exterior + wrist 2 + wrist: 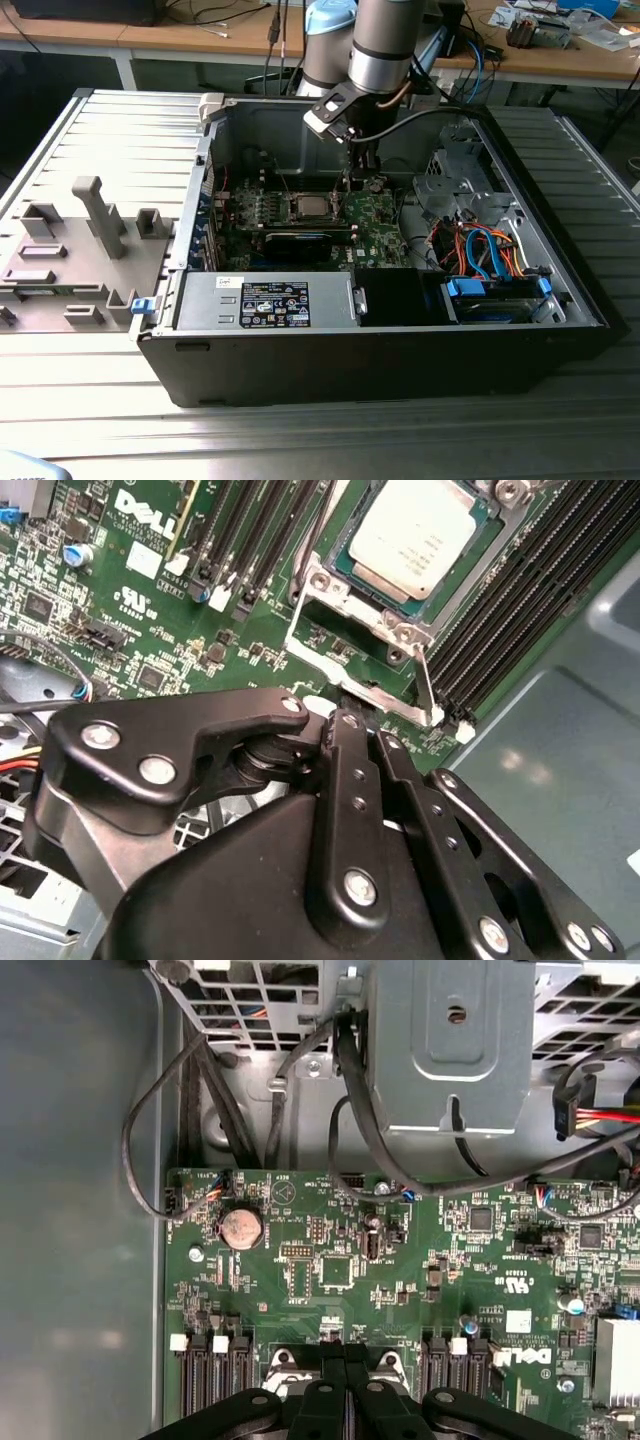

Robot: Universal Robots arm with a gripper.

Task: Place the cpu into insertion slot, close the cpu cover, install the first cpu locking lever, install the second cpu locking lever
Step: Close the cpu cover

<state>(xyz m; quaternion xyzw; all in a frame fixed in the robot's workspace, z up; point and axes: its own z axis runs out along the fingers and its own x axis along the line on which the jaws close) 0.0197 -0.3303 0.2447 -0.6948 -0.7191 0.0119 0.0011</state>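
"Pincer (338,720) state?"
"Pressed together, nothing visibly pinched; tips rest beside the socket (352,608), at a metal lever (375,692), probably to push it."
"Chip location?"
"Chip (413,535) lies flat inside the socket, top showing."

**Counted parts.** One robot arm (385,40) is carrying one gripper (357,178) into one open computer case (300,370). One green motherboard (460,1260) is lying inside, bearing one insertion slot (395,632), and one cpu (415,535) is sitting in it. Two banks of memory slots (250,540) are flanking that socket, one on each side. One coin cell (240,1227) is showing on the board. One power supply (265,300) is lying in the case, and one grey fixture tray (60,270) is standing outside it.
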